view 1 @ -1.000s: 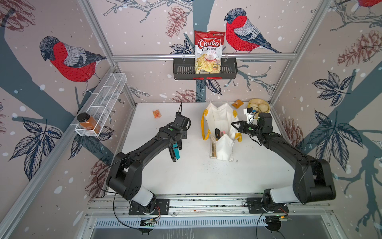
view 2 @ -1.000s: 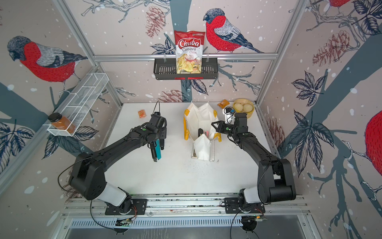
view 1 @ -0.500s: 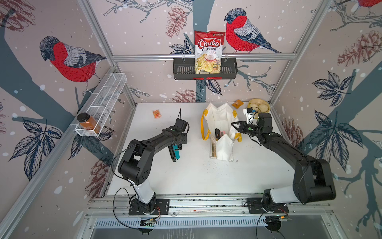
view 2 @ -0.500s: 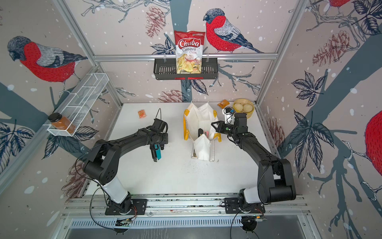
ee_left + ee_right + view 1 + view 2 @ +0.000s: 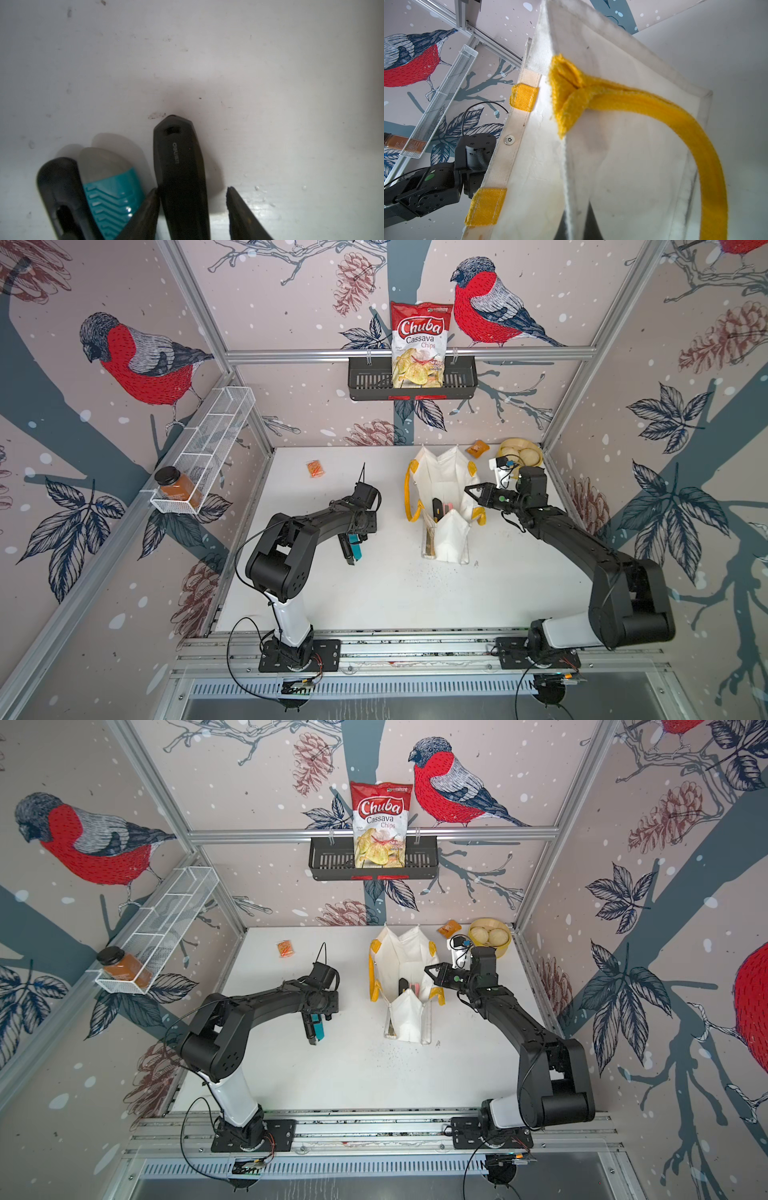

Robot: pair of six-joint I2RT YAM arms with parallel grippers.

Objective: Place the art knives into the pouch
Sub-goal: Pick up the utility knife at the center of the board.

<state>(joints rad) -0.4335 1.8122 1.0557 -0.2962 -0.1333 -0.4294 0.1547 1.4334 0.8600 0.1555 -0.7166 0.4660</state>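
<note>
We find the left gripper (image 5: 192,189) low over the white desk (image 5: 395,593), jaws released, astride the slim black art knife (image 5: 180,166) lying flat. The teal-and-black utility knife (image 5: 112,187) lies just left of it, so we should centre before closing, lest one finger catch it. Further right, the white fabric pouch with yellow handles (image 5: 442,472) stands open, the right gripper (image 5: 471,490) clenched on its right wall.

Chips bag (image 5: 419,344) in blk basket (image 5: 370,383); amber jar (image 5: 176,488) in wire rack (image 5: 220,423); orange pkt (image 5: 314,468) on table (image 5: 395,597).
</note>
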